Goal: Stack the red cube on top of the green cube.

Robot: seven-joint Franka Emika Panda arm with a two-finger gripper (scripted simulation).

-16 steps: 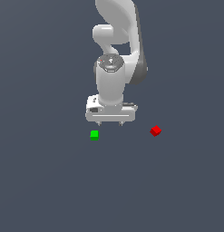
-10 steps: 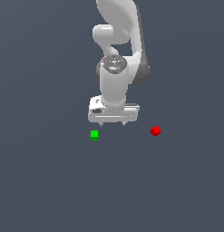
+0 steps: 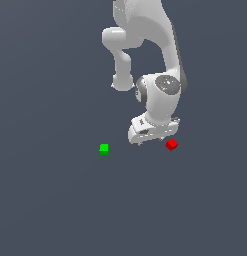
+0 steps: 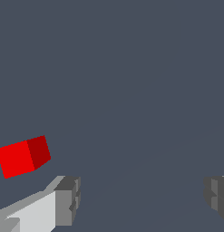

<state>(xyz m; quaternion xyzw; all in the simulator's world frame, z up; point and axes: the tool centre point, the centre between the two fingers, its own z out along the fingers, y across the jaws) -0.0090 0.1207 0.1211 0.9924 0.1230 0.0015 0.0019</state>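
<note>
Red cube [image 3: 171, 144] sits on the dark floor at the exterior view's right, just beside the gripper [image 3: 151, 140] and not yet between its fingers; green cube [image 3: 104, 148] lies well apart toward the exterior view's left, w/ nothing on it. Step in hand, as I judge it: the reach to the red cube, pre-grasp. To do it well: centre the pincer over the cube first, since in the wrist view the red cube [image 4: 23, 156] is off to one side, outside the gap between the fingers [image 4: 67, 200], so it needs a sideways shift before any descent. The cube also looks turned relative to the finger line, so prob. rotate the wrist so the pads meet flat faces, not corners. Then go straight down, keep jaws wide till the cube is fully between them, close gently. A descent from the present offset could land a finger on the cube and knock it away. Pincer now: fingers spread wide apart, holding nothing, touching nothing visible; only bare floor shows in the gap in the wrist view. Height above floor can't be told exactly.
</note>
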